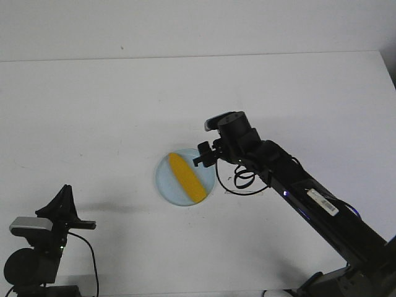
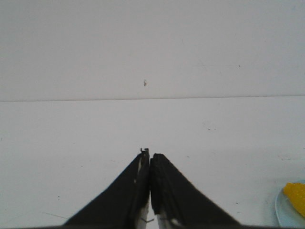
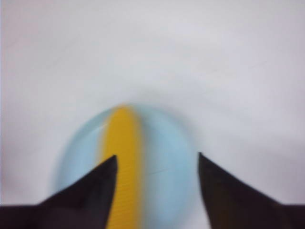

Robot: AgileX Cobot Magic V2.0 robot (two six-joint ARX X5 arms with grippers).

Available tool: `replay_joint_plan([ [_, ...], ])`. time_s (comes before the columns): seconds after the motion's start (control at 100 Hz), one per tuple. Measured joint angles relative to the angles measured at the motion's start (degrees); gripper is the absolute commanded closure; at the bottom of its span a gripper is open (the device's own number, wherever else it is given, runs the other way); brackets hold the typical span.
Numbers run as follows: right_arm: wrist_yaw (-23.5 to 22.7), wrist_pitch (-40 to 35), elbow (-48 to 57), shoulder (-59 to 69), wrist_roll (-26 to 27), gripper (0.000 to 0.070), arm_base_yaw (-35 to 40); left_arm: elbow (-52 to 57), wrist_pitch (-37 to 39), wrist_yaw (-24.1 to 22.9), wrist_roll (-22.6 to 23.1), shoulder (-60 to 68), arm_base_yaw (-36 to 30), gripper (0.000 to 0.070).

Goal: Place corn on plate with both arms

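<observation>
- Plate (image 1: 162, 180) — round, pale blue, flat on the white table (image 1: 93, 111), just left of centre in the front view.
- Corn (image 1: 187, 177) — 1 smooth yellow cob lying across the plate, running from 11 o'clock to 5 o'clock and spanning nearly the full width.
- Right gripper (image 1: 203, 156) — at the plate's 2 o'clock edge, above it, not touching the corn. Its 2 black fingers (image 3: 90, 191) are spread wide apart in the right wrist view, with the corn and plate blurred beyond them.
- Left gripper (image 1: 64, 197) — at 8 o'clock from the plate, well apart from it. Fingers pressed together, holding nothing; plate rim and 1 end of the corn just visible at the edge of the left wrist view.
</observation>
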Motion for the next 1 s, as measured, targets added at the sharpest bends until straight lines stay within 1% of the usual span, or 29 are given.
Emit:
replay_joint_plan([
  [0.05,3.8,-0.57,-1.16,-1.57,-1.03,0.0651,-1.31,0.0,0.0,0.0,0.0,0.0,0.0,0.0696],
  [0.1,6.01,-0.87,-2.64,-2.8,-1.62,0.0685,-2.99,0.0,0.0,0.0,0.0,0.0,0.0,0.0696],
  [0.26,6.99,0.09,-9.99,-6.95,-3.61,0.0685,-9.6,0.0,0.0,0.0,0.0,0.0,0.0,0.0696],
  [0.37,7.02,4.59,-16.46,-11.74,-6.4,0.0685,-13.88,0.0,0.0,-0.02,0.0,0.0,0.0,0.0696],
  [0.55,7.02,13.94,-28.15,-21.73,-11.56,0.0685,-20.59,0.0,0.0,0.0,0.0,0.0,0.0,0.0696],
  [0.75,7.02,24.94,-41.83,-33.86,-13.16,0.0685,-29.55,0.0,0.0,0.0,0.02,0.0,0.0,0.0696],
  [0.84,6.91,27.23,-46.4,-38.97,-13.38,0.0685,-32.76,0.0,0.0,-0.02,0.0,0.0,0.0,0.0696],
  [0.91,5.31,27.89,-49.18,-42.69,-13.49,0.0685,-34.27,0.0,0.0,0.0,0.0,0.0,0.0,0.0696],
  [1.0,1.6,28.22,-51.41,-47.36,-13.55,0.0685,-35.04,0.0,0.0,0.0,0.0,0.0,0.0,0.0696],
])
